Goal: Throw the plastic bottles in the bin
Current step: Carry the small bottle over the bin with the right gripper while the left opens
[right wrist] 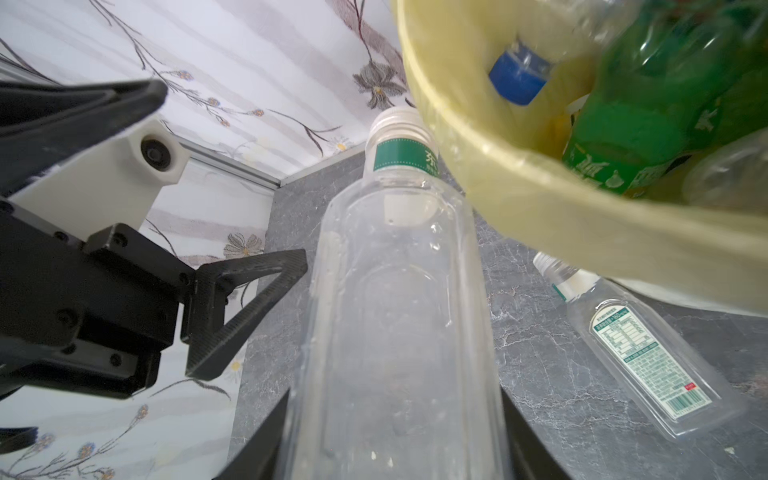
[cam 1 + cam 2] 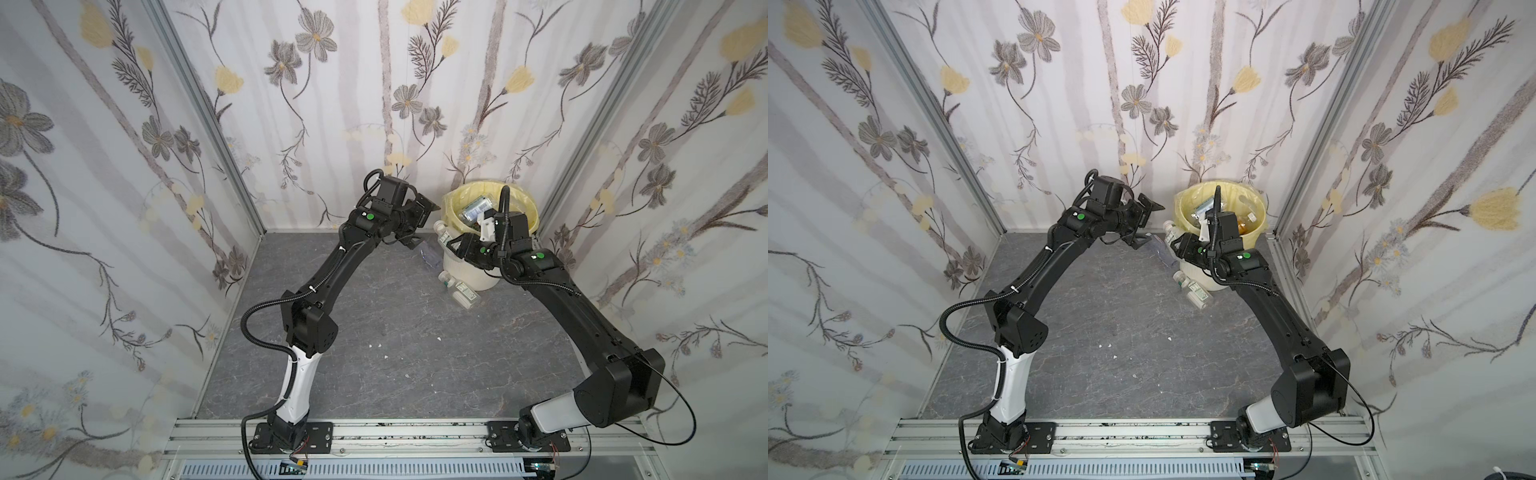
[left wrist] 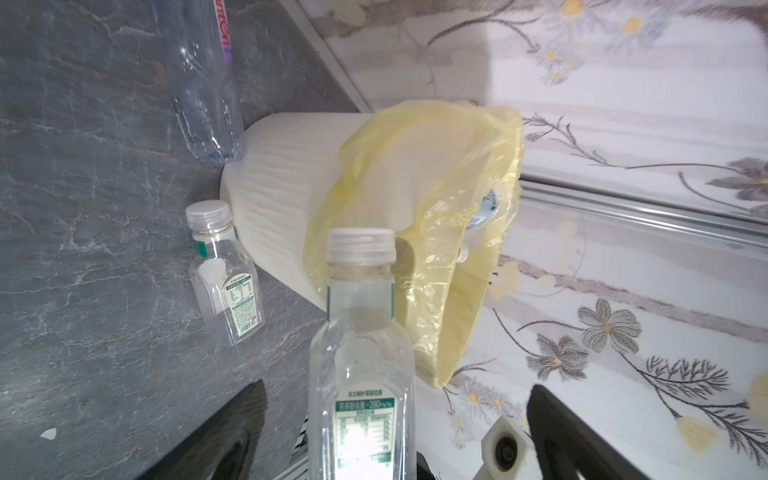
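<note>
Jaws of the right gripper [image 1: 395, 428] clench the lower body of a clear bottle [image 1: 399, 291]. They carry it off the tabletop [image 1: 540, 374] with its white cap [image 1: 401, 124] leading, just beside the outside of the bin [image 3: 291, 174]. That low hold leaves the neck free, so I judge the bottle is meant to go cap-first over the edge. It is not yet above the opening. The left gripper [image 3: 397, 390] flanks the same bottle with its jaws spread wide, grasping nothing, so the right arm alone bears it. It sits near enough to be clipped in a swing.

One labelled bottle lies on the tabletop at the bin's near foot. A crushed bottle [image 3: 203, 83] lies farther on, just beside the base. The yellow bag [image 3: 457, 174] bulges over the rim and could catch the cap. Inside, a green bottle [image 1: 648, 104] and a blue-capped bottle [image 1: 517, 79] sit high, leaving little room. The flowered wall [image 2: 374, 104] stands close behind.
</note>
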`<state>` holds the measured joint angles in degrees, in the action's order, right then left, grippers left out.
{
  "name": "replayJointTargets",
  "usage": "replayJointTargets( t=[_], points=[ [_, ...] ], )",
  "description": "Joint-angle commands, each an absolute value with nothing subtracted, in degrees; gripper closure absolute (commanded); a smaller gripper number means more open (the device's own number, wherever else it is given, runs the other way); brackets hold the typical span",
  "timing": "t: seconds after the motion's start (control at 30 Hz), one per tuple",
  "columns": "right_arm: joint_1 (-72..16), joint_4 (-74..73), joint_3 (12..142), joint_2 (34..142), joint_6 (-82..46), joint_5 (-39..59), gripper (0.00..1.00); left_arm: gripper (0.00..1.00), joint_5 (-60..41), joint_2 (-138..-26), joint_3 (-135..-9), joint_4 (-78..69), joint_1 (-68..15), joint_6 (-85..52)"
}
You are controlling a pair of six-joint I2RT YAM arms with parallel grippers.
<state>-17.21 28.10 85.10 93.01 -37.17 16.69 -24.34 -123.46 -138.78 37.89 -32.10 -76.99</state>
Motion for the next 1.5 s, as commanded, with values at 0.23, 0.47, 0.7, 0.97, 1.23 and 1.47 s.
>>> replayJointTargets(
  t=[0.23, 0.47, 0.7, 0.97, 1.23, 1.47],
  points=[
    [-8.31, 38.58, 107.39, 93.32, -32.65, 14.04, 0.56, 0.0, -23.2, -124.24, -150.27, 35.68, -30.93, -65.29],
    [-2.05, 44.06, 125.13, 98.27, -31.56, 8.78, 0.56, 0.0, -24.18, -125.42, -153.37, 34.95, -31.26, -60.96],
    [3.86, 42.32, 132.98, 97.72, -31.98, 4.4, 0.56, 0.0, -25.53, -125.77, -153.35, 34.52, -30.75, -60.55],
    [6.09, 43.59, 132.77, 100.49, -34.3, 3.92, 0.56, 0.0, -26.88, -125.86, -152.5, 34.47, -29.45, -60.63],
    [1.83, 53.47, 129.29, 114.39, -39.65, 2.81, 0.31, 0.0, -26.83, -123.75, -148.3, 34.5, -28.31, -60.48],
    [0.16, 47.98, 125.34, 109.58, -38.29, 3.08, 0.0, 0.0, -26.96, -124.23, -147.25, 34.52, -28.12, -61.14]
  ],
)
